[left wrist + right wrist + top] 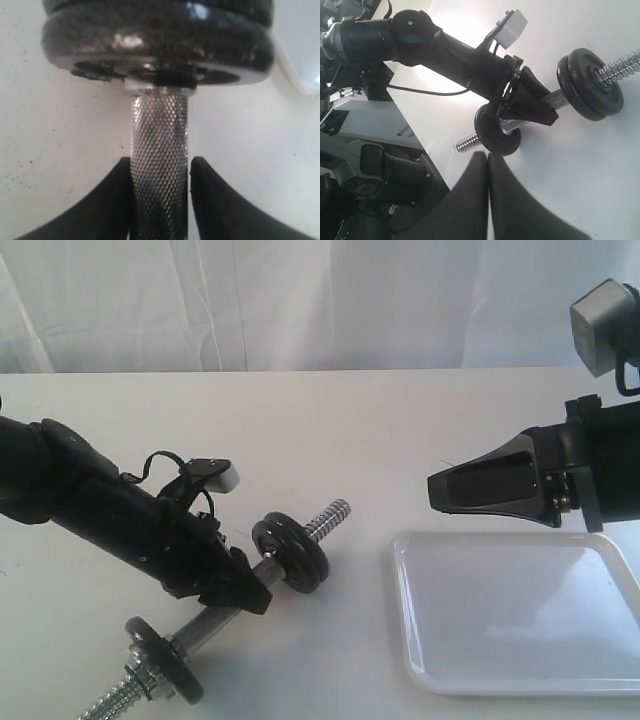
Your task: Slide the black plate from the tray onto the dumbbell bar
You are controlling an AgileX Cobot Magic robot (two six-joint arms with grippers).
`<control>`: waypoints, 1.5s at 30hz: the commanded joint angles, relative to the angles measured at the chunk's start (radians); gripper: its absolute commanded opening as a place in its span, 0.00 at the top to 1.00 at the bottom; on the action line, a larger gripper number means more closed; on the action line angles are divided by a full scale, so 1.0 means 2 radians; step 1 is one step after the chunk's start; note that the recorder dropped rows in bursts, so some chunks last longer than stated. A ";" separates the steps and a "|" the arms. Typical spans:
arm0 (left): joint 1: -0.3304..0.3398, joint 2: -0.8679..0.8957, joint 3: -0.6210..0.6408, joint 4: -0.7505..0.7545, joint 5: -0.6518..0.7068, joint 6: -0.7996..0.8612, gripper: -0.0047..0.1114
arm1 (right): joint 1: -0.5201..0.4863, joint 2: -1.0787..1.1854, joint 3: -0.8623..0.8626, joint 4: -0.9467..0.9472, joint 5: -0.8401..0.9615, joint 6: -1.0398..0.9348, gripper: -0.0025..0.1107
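The dumbbell bar [330,515] lies slanted on the table at the left, and my left gripper [250,590] is open around its knurled middle [160,140]. Two black discs sit pressed together on the bar's far end; the outer one, toward the threaded tip, is the black plate [290,552] [607,90]. They fill the left wrist view just past the fingertips [125,170]. The white tray [520,610] at the right holds nothing. My right gripper [435,490] hangs above the tray's far left corner, shut with nothing in it [487,155].
A third black disc [165,660] with a chrome nut sits on the bar's near end by the table's front edge. A corner of the tray [305,60] shows beyond the discs. White curtains hang behind the table.
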 commanded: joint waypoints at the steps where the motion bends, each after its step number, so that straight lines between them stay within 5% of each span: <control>1: 0.001 -0.002 -0.006 -0.016 0.022 0.002 0.49 | -0.002 -0.005 0.003 0.006 0.002 -0.008 0.98; 13: 0.001 0.000 -0.006 0.063 0.023 -0.046 0.49 | -0.002 -0.005 0.003 0.007 0.002 -0.008 0.98; 22: 0.001 0.000 -0.006 0.061 0.034 -0.082 0.96 | -0.002 -0.005 0.003 0.007 0.002 -0.008 0.98; 45: 0.001 -0.051 -0.023 -0.030 0.050 -0.109 0.96 | -0.002 -0.005 0.003 0.007 0.002 -0.010 0.98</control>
